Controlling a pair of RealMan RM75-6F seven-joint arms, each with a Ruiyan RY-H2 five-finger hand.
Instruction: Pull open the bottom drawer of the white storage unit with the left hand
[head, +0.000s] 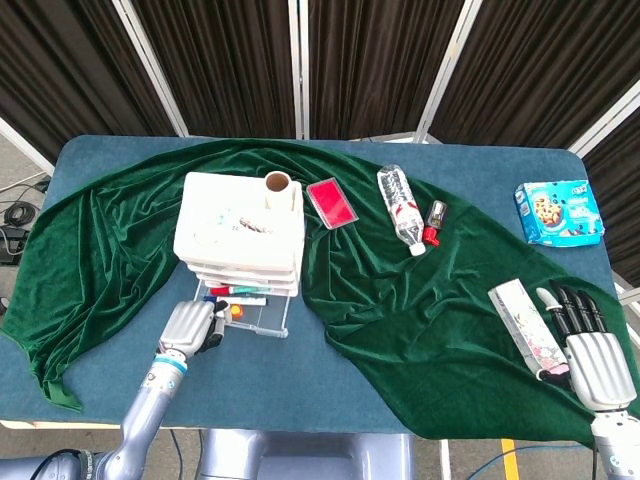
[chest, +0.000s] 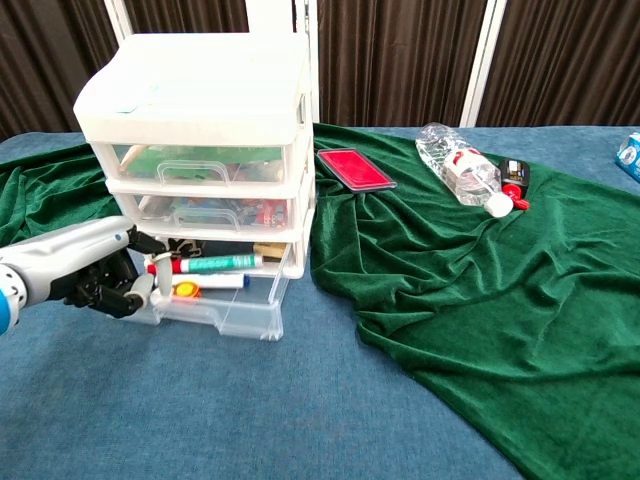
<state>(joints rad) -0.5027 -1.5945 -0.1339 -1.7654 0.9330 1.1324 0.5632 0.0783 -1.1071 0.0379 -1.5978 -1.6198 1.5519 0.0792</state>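
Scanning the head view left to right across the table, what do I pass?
Left hand at the open bottom drawer → white storage unit → red case → water bottle → small red-capped bottle → long white box → cookie box → right hand.
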